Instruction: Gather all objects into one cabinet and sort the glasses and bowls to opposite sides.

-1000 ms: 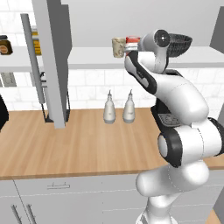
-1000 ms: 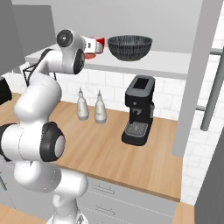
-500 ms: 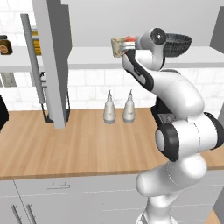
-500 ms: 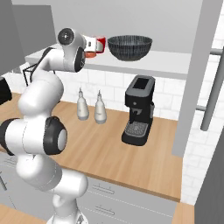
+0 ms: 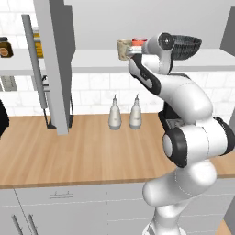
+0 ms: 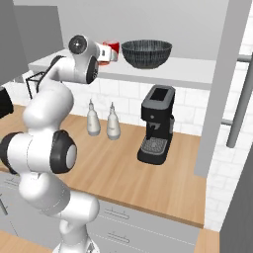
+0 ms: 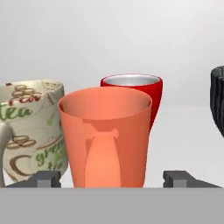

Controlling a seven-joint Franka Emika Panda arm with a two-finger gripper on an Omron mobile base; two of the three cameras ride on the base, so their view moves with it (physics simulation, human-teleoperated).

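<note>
Up on the shelf (image 5: 87, 59) — three cups, one bowl (image 6: 147, 52) — tool (image 7: 113, 178) spread wide.

The scene is evenly and brightly lit, with no single source made out; light seems to come from above and in front. Only soft, faint shadows are cast under the shelf board (image 5: 92, 59) and on the wooden counter (image 5: 69, 156). A dull sheen is seen on the orange-red mug (image 7: 105, 138). Edges are rendered slightly soft, without glare or edge distortion.
</note>
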